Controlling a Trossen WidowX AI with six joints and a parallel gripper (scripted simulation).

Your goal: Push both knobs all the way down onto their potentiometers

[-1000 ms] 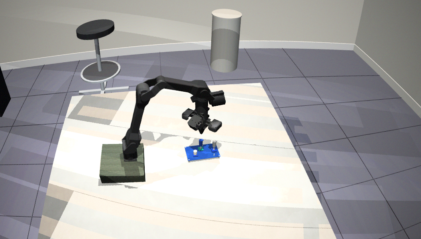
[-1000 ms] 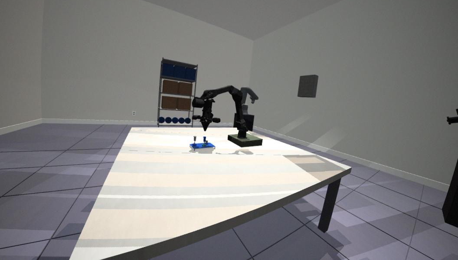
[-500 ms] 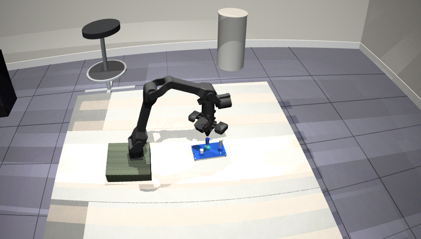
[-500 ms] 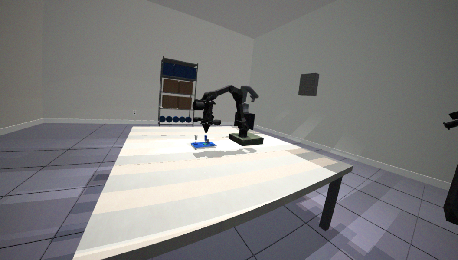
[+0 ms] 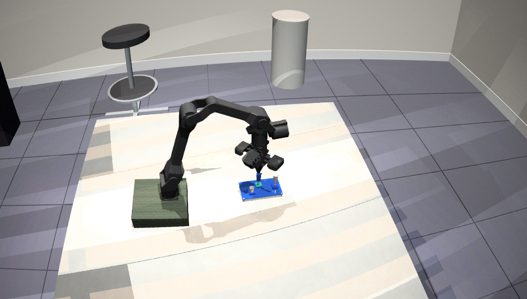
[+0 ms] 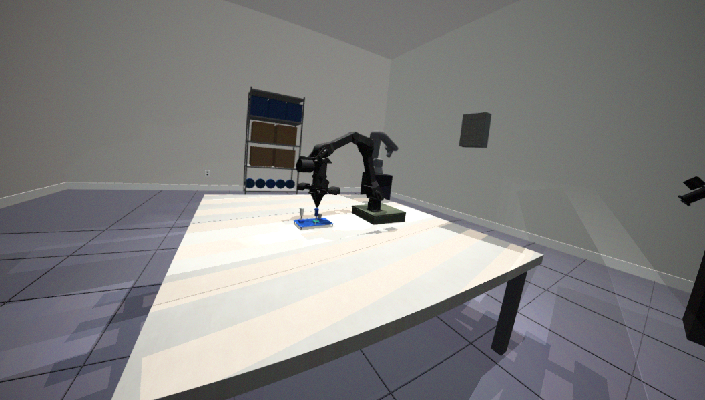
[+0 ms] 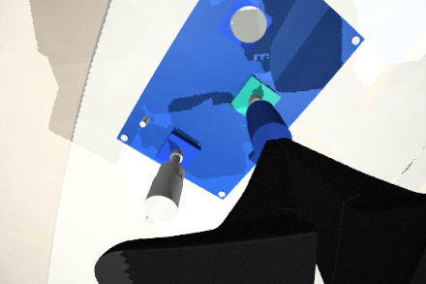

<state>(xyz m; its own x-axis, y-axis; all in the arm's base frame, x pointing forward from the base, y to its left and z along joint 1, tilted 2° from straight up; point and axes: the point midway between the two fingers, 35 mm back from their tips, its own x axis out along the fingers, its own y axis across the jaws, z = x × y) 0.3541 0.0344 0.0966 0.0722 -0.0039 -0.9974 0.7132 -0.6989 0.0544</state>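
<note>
The blue circuit board (image 5: 245, 184) (image 7: 203, 76) stands on short legs. A tall blue knob (image 5: 258, 177) (image 6: 316, 211) (image 7: 265, 121) stands over a green potentiometer (image 5: 258, 185) (image 7: 241, 104), with bare shaft showing between them. A tall grey knob (image 5: 275, 179) (image 6: 301, 211) (image 7: 167, 184) stands high over a blue potentiometer (image 7: 193, 158), also with shaft showing. My gripper (image 5: 258, 170) (image 6: 317, 207) (image 7: 277, 149) is shut and empty, pointing down. Its tips are right at the blue knob's top; I cannot tell whether they touch. They hide part of that top in the wrist view.
A short, wide grey knob (image 5: 251, 188) (image 7: 249, 24) sits low on a third potentiometer. A small metal pin (image 7: 144, 121) stands near one board corner. The arm's green base block (image 5: 159, 210) (image 6: 379, 214) is left of the board in the top view.
</note>
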